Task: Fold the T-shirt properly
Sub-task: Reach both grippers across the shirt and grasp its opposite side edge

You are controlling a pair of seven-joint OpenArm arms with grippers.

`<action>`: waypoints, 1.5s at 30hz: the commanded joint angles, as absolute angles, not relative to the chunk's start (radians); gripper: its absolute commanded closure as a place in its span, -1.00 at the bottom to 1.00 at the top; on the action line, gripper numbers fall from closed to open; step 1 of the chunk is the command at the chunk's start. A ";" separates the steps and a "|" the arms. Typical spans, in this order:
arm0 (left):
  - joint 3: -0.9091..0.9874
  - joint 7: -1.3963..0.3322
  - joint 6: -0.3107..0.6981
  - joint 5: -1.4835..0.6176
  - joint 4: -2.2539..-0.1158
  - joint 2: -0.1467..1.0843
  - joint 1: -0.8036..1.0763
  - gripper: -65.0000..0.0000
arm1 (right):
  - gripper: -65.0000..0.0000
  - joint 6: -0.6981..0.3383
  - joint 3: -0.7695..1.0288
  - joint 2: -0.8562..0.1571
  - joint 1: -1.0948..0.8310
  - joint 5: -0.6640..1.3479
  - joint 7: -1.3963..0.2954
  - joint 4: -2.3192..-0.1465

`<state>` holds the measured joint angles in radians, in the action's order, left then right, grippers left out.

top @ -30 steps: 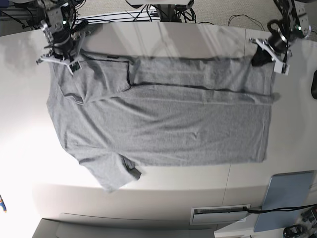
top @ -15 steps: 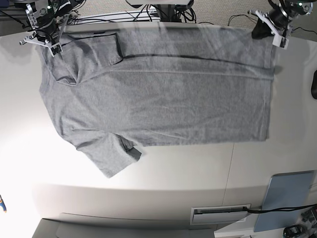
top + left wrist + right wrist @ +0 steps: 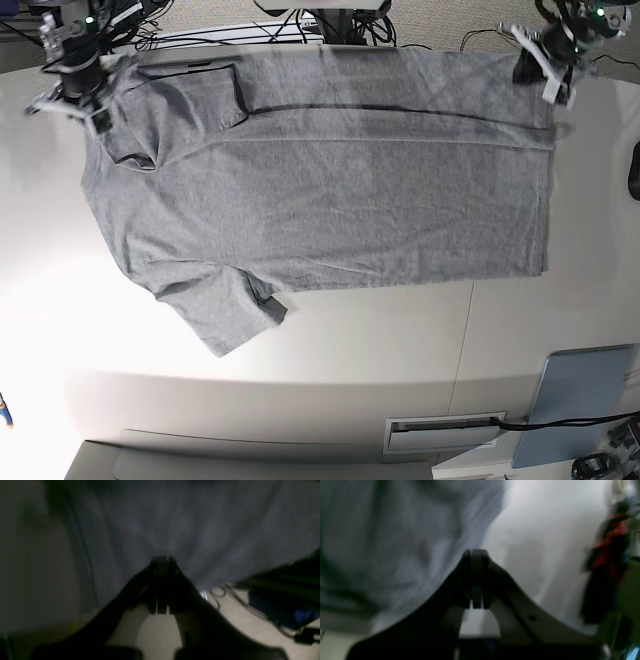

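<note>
A: Where is the T-shirt (image 3: 330, 170) lying?

B: Spread flat on the white worktop (image 3: 560, 300), plain grey side up, with its far edge right at the worktop's far rim. One short sleeve (image 3: 225, 310) sticks out toward the near side at the base view's left, and the other sleeve is folded in over the body near the shirt's far left corner

A: And the left gripper (image 3: 162, 562)?

B: It sits at the shirt's far corner on the base view's right (image 3: 540, 62). In its wrist view the jaws are pressed together on the grey fabric, so it is clamped on the T-shirt's edge

A: The right gripper (image 3: 475, 555)?

B: At the shirt's opposite far corner (image 3: 78, 88), by the shoulder. Its jaws are also closed tight, with cloth bunched at the tips, grasping the T-shirt

A: Anything else around the shirt?

B: A blue-grey flat pad (image 3: 580, 400) lies well apart from the hem, at the worktop's near right corner
</note>
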<state>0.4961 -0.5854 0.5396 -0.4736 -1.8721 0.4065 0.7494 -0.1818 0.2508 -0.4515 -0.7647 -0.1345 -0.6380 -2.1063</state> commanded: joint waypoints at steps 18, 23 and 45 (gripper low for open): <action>0.500 -0.614 0.413 -0.484 -1.590 0.419 0.155 -0.20 | 0.07 -0.305 0.323 -0.465 -0.460 0.042 -0.641 -2.165; 0.500 -0.613 0.420 -0.484 -1.349 0.419 -0.030 -0.20 | 0.07 -0.307 0.321 -0.464 -0.435 0.158 -0.726 -2.165; 0.329 -0.567 0.329 -0.298 -0.911 0.492 -0.330 -0.20 | 0.07 -0.307 0.317 -0.462 -0.434 0.213 -0.734 -2.164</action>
<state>0.3264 -0.5751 0.3321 -0.2985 -0.8967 0.4717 -0.3107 -0.3149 0.3115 -0.4480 -0.4400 0.2150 -0.7555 -2.1468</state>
